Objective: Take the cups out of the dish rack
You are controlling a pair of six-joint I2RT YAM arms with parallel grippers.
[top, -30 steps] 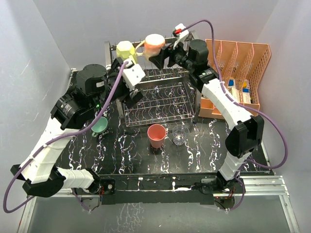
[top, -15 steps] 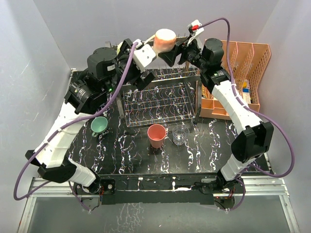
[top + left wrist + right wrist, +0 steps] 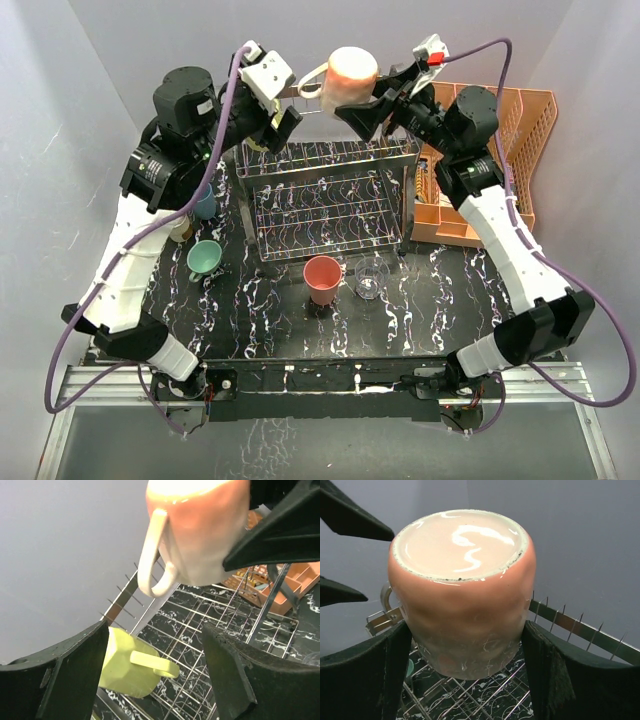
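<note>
My right gripper (image 3: 358, 98) is shut on the peach-pink mug (image 3: 350, 70) and holds it high above the chrome dish rack (image 3: 330, 205). In the right wrist view the mug (image 3: 465, 605) sits between both fingers, base towards the camera. My left gripper (image 3: 272, 120) is open, just left of the mug. In the left wrist view the pale yellow mug (image 3: 132, 662) lies on its side on the rack's upper tier between my open fingers (image 3: 65, 680), and the pink mug (image 3: 195, 535) hangs above. The yellow mug is mostly hidden in the top view.
A salmon-red cup (image 3: 322, 277) and a clear glass (image 3: 371, 281) stand in front of the rack. A teal cup (image 3: 204, 258) and a blue cup (image 3: 203, 203) sit to its left. The orange mesh organiser (image 3: 490, 150) stands right of the rack.
My right gripper has lifted the pink mug up off the rack's top tier and a little to the right. My left arm has risen and swung back over the yellow mug.
</note>
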